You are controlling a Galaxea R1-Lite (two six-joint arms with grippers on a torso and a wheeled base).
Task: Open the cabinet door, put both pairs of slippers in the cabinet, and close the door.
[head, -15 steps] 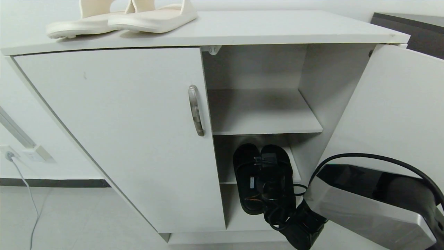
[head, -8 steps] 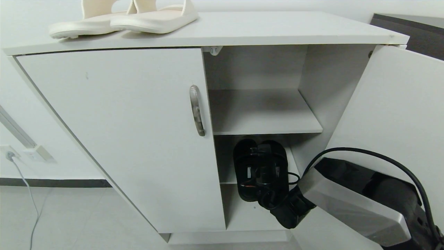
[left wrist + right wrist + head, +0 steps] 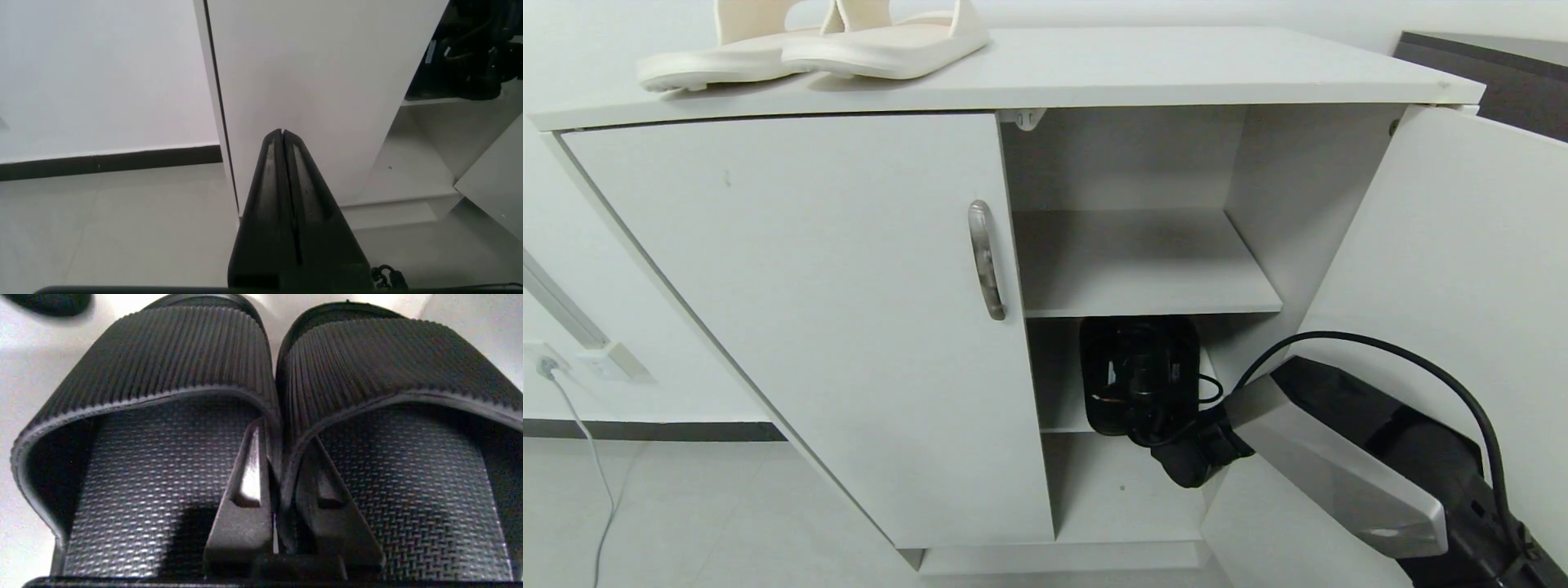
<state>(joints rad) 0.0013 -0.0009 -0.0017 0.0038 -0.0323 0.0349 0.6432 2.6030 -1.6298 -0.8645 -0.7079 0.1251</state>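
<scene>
Black slippers (image 3: 1139,376) pinched together at their inner edges by right hand (image 3: 278,498), clamped on both, inside cabinet (image 3: 1176,69) under its upper shelf (image 3: 1143,269), past open right door (image 3: 1445,245). Left hand (image 3: 282,139) pressed closed and empty, low before cabinet's closed left door (image 3: 809,310). White slippers (image 3: 817,45) atop cabinet, at its left end.

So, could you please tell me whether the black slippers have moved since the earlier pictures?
Yes. The black slippers, clamped in the right tool, have slid deeper into the cabinet, their far ends now under the front edge of the upper shelf.
</scene>
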